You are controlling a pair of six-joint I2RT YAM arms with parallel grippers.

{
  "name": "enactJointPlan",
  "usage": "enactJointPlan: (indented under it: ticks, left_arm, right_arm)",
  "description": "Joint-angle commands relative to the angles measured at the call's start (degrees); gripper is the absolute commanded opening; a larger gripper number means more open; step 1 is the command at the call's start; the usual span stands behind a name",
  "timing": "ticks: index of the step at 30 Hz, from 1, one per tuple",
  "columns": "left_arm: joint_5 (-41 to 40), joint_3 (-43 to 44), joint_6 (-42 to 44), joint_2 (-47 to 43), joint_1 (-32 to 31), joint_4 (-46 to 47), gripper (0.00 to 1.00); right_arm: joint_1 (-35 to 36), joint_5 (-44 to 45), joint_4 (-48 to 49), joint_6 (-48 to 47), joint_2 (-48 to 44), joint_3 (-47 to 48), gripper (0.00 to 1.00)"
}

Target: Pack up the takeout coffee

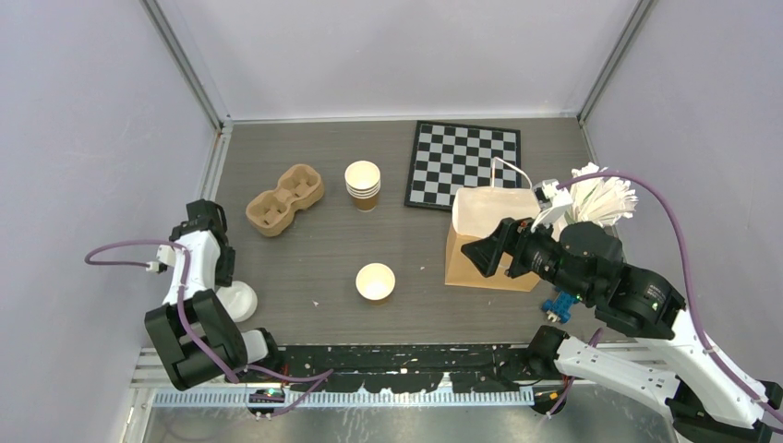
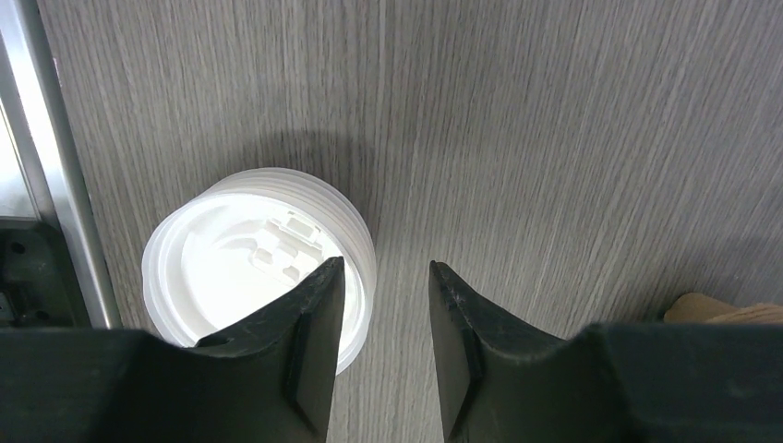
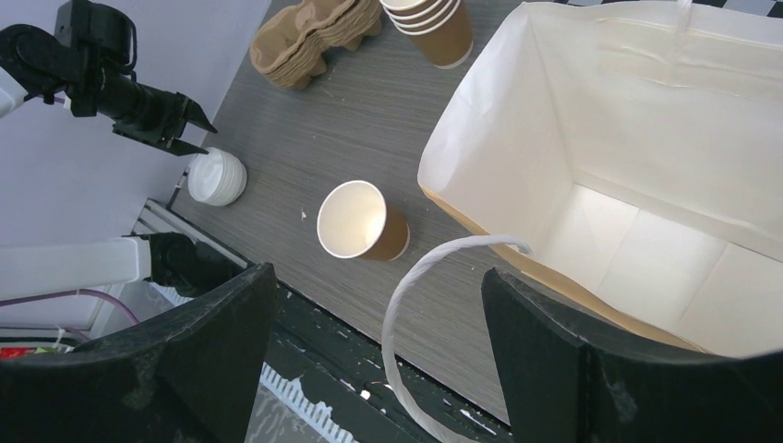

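Note:
No takeout coffee, meaning a cup with a lid on it, is in view. One lidless tan cup [image 1: 375, 281] stands upright mid-table. A stack of white lids [image 2: 249, 258] sits at the near left. My left gripper [image 2: 383, 277] hangs just above it, open by a narrow gap, with its left finger over the stack's right rim and bare table in the gap. The brown paper bag [image 1: 489, 245] stands open on the right, its inside empty [image 3: 646, 249]. My right gripper [image 3: 379, 277] is open wide over the bag's near edge, and the bag's white handle loop [image 3: 415, 286] curves between its fingers untouched.
A stack of lidless tan cups [image 1: 363, 185] and a cardboard cup carrier [image 1: 284, 198] sit at the back. A checkerboard [image 1: 464, 164] lies behind the bag. Beside the bag are a bundle of white sticks [image 1: 602, 198] and a small blue object [image 1: 557, 306]. A metal rail [image 2: 55, 185] borders the left.

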Motion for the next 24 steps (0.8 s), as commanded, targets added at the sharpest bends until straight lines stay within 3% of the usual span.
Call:
enactJointPlan:
  ticks: [1,5,15,22,24]
  left_arm:
    - [-2.1,-0.1,-1.2,0.3,0.3,0.4,0.41]
    - [-2.2,0.0,-1.3,0.7,0.3,0.2,0.4]
    - [-2.4,-0.3,-0.7,0.0,0.3,0.7,0.24]
    - [-2.3,-1.0,-0.9,1.1,0.3,0.5,0.29]
    - [-2.1,-1.1,-0.8,1.4,0.3,0.6,0.24]
  right_arm:
    - [0.0,1.0,1.8,-0.7,-0.5,1.4,0.85]
    - [0.0,0.9,1.7,-0.7,-0.6,1.5,0.86]
    - [0.0,0.9,2.1,0.1,-0.9,1.4,0.86]
    - [0.0,0.8,2.3,0.4,-0.5,1.0,0.85]
    - [0.0,0.6,2.2,0.4,-0.6,1.1,0.85]
